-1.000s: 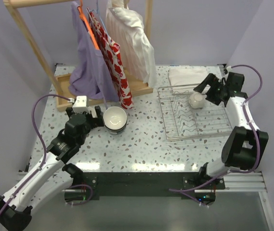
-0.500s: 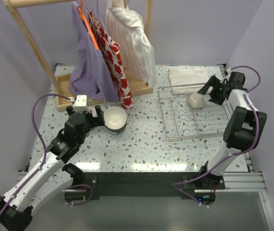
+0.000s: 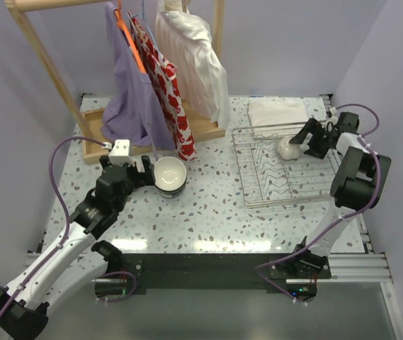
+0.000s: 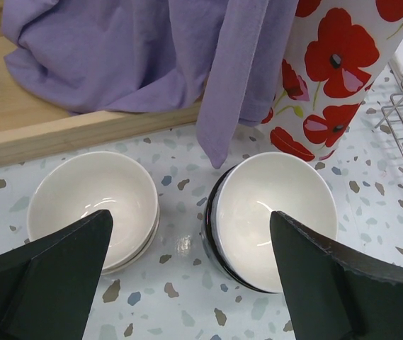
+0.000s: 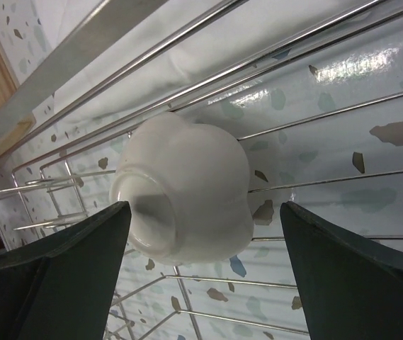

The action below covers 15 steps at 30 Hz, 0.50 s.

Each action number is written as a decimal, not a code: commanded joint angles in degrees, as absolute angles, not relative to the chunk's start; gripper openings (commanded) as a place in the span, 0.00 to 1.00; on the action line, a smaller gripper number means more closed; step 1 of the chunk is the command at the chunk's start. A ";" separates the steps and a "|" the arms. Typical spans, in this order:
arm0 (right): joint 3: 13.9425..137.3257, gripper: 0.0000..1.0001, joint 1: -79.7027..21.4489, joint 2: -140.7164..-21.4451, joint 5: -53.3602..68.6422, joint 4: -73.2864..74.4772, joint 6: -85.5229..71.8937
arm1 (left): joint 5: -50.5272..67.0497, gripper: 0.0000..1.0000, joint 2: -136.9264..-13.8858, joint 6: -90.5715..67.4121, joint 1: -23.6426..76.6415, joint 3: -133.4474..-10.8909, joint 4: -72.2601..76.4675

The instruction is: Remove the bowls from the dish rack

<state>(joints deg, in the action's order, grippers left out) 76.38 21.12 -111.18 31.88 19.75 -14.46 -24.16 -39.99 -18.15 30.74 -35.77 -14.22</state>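
One white bowl (image 3: 289, 147) lies tipped on its side at the back of the silver wire dish rack (image 3: 286, 185). My right gripper (image 3: 303, 140) is open just to its right. In the right wrist view the bowl (image 5: 187, 188) shows its foot ring between my spread fingers, and the right gripper (image 5: 205, 283) is not touching it. My left gripper (image 3: 142, 174) is open and empty beside a stack of bowls (image 3: 169, 175) on the table. The left wrist view shows a cream stack (image 4: 91, 209) and a dark-sided, white-lined stack (image 4: 279, 216) ahead of the left gripper (image 4: 190, 283).
A wooden clothes stand (image 3: 151, 138) at the back left holds a purple cloth (image 3: 134, 99), a red poppy fabric (image 3: 169, 85) and a white garment (image 3: 190, 64), hanging close over the bowl stacks. A folded white cloth (image 3: 275, 110) lies behind the rack.
My right gripper has drawn in and down towards the bowl in the rack, its arm swinging to the right edge. The left arm has barely moved.
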 commanded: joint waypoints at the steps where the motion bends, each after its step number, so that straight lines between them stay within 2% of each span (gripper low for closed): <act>1: 76.20 0.90 21.97 -112.15 37.17 16.27 -12.39 | -23.38 0.98 -40.34 -16.70 30.23 -35.60 -11.16; 13: 73.21 0.87 22.24 -113.99 40.95 13.45 -14.06 | -22.76 0.98 -40.69 -16.52 30.15 -35.68 -11.16; 15: 73.04 0.83 22.24 -114.08 41.66 12.75 -14.50 | -22.76 0.98 -40.61 -16.52 30.06 -35.77 -11.07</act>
